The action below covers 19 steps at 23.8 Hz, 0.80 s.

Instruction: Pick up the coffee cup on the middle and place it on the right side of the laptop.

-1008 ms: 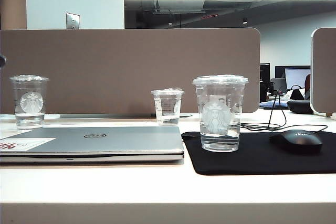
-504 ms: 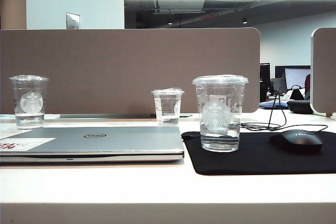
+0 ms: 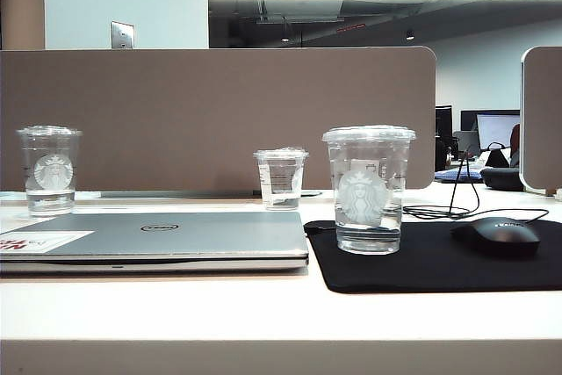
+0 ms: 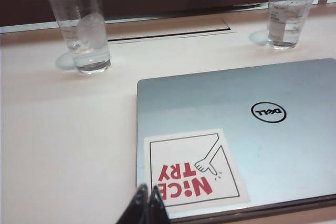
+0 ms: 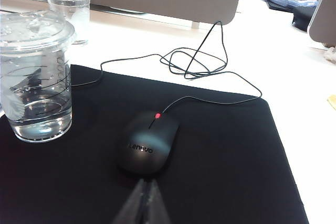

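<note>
The left gripper has its jaws pressed together on nothing, hanging in the air short of the near edge of the laptop, pointing toward its white sticker. Beyond it stand a logo cup and a smaller clear cup. The right gripper also shows its tips together and empty, in the air well short of the black mouse on the mouse pad. The coffee cup stands upright on that pad, off to one side ahead of the right gripper, right of the laptop in the exterior view.

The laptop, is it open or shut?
Shut: the laptop lies flat, its lid with logo and sticker facing up.
</note>
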Motion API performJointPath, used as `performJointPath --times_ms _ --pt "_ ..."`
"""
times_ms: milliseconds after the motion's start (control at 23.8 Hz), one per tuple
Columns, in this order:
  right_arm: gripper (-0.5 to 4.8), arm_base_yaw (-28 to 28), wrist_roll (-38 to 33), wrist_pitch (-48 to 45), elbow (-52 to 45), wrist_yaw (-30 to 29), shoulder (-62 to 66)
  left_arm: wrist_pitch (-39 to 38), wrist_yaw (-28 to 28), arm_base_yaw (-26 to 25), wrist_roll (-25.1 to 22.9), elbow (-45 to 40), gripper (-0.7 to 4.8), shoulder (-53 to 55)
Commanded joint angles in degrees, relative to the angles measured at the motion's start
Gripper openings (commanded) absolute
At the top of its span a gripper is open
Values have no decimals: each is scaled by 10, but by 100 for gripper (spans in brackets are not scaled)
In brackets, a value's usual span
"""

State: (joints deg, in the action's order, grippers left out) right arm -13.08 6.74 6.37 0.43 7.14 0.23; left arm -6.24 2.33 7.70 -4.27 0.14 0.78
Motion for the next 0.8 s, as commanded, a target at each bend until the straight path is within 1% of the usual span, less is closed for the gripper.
performJointPath --times_ms 42,294,504,798 --pt "-1 -1 -1 -15 -3 3 -1 25 -14 2 4 2 -6 0" --pt "-1 0 -1 -15 -3 3 -1 14 -4 2 4 2 -5 0" --pt "-1 0 -1 -15 -3 3 -1 1 -17 2 6 2 -5 0" --pt "-1 0 -1 -15 -3 3 -1 -1 -17 2 6 2 -5 0"
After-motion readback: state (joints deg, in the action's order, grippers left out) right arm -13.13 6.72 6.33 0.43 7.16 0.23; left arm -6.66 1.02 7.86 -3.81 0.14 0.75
